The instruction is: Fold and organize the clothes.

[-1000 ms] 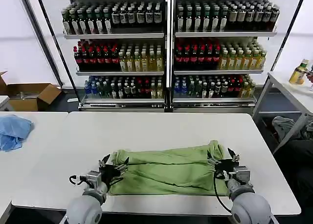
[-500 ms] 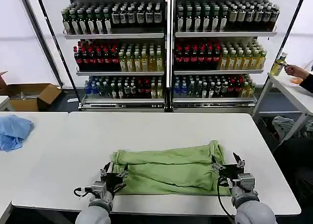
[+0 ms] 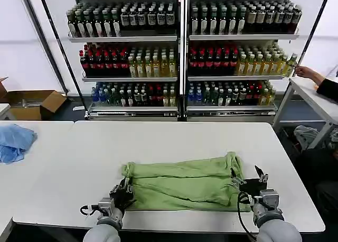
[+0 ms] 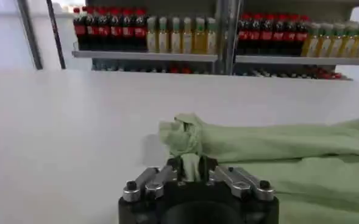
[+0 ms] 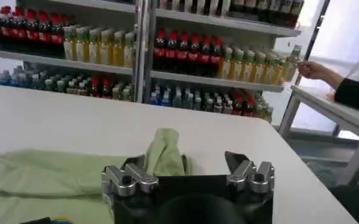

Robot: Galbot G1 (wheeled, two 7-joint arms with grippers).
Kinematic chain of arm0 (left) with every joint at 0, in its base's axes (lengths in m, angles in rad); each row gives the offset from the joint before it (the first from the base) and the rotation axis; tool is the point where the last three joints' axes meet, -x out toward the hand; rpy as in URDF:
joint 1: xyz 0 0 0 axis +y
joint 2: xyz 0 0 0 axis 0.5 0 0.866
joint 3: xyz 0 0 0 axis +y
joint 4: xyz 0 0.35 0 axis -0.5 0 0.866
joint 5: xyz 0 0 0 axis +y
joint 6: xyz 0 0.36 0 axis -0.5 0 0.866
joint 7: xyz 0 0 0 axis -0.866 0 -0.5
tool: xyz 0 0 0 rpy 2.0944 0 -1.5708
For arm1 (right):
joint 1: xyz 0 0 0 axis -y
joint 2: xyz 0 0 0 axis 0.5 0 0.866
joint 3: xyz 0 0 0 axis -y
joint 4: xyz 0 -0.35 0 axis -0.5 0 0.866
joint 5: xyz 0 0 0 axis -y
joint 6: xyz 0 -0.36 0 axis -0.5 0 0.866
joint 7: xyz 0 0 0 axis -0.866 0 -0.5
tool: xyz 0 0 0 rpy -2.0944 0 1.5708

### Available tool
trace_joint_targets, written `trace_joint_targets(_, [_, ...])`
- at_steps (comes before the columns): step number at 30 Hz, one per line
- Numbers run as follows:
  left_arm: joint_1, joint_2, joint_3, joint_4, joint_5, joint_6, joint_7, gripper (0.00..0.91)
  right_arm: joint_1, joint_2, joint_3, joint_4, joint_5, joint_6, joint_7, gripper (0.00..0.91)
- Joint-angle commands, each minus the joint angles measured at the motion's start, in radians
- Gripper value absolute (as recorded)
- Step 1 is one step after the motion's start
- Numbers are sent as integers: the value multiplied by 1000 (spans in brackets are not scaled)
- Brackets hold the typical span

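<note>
Behind the white counter stand two shelving units side by side, each with three stocked rows of drink bottles. One light green polo shirt lies on the counter near its front edge, folded into a long band that runs across the robot's view, with a bunched end on each side. The landmark for everything else is this shirt.

At the shirt's left end, the left gripper sits low on the counter. In the left wrist view the left gripper has its two fingers clenched on a pinch of green fabric, with the shirt's bunched end just beyond them.

At the shirt's right end, the right gripper sits at the cloth's edge. In the right wrist view the right gripper has its two fingers spread apart and released; one finger is at the raised green fold, the other finger stands clear over bare counter.

One crumpled light blue cloth lies well to the left of the shirt, on a second counter. One open cardboard box sits on the floor beyond the blue cloth, farther from the shirt.
</note>
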Motion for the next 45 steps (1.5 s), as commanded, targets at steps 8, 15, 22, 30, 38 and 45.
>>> trace_joint_targets(8, [-27,92,-210,-22,-128,15,19,20,-3,-14,13,5,12,7,4,907])
trace_joint_targets(15, [-16,219,-394,-41,-115,57,15,20,16,-30,6,-3,26,7,6,907])
trace_joint_targets(22, [-8,267,-427,-68,-189,77,35,20,44,-38,-12,-16,34,6,9,907])
trace_joint_targets(30, [-52,217,-300,52,16,196,83,282,41,-43,-15,-22,33,6,7,907])
trace_joint_targets(38, [-85,217,-284,157,127,233,62,907,35,-54,-2,-25,39,7,6,907])
trace_joint_targets(45, [-108,204,-269,192,10,220,29,907,43,-45,-8,-29,38,5,8,907])
